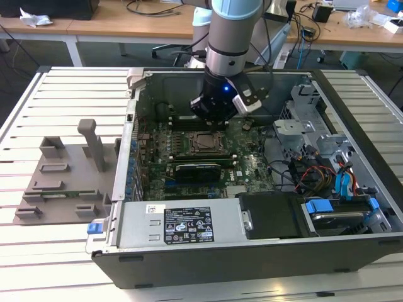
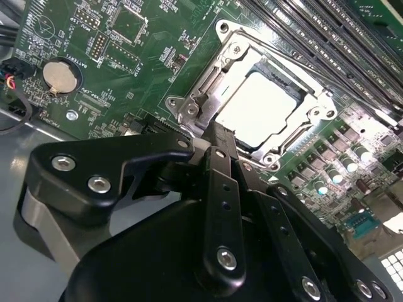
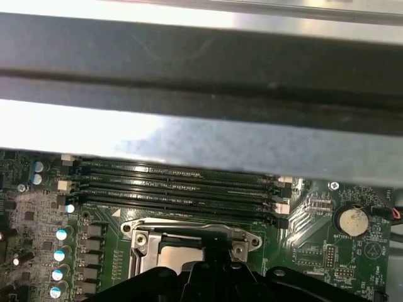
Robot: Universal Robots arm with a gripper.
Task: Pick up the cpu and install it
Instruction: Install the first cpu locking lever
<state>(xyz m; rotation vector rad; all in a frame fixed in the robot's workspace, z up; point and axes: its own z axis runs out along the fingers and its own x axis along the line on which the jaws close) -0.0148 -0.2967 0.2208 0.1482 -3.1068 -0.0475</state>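
One cpu point(image 2: 261, 113) is seen seated in the one socket frame point(image 2: 189, 110). One gripper point(image 1: 214, 116) is held over it at 12 o'clock of the motherboard point(image 1: 252, 165); it is shut. Four memory slots point(image 3: 176, 185) are counted.

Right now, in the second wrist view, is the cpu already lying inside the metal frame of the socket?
Yes. The cpu lies flat inside the silvery socket frame on the green motherboard, its pale top uncovered.

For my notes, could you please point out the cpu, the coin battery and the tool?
cpu point(image 2: 267, 107): second wrist view, middle of its silvery top.
coin battery point(image 2: 59, 77): second wrist view, its face.
tool point(image 1: 213, 108): exterior view, its dark body.
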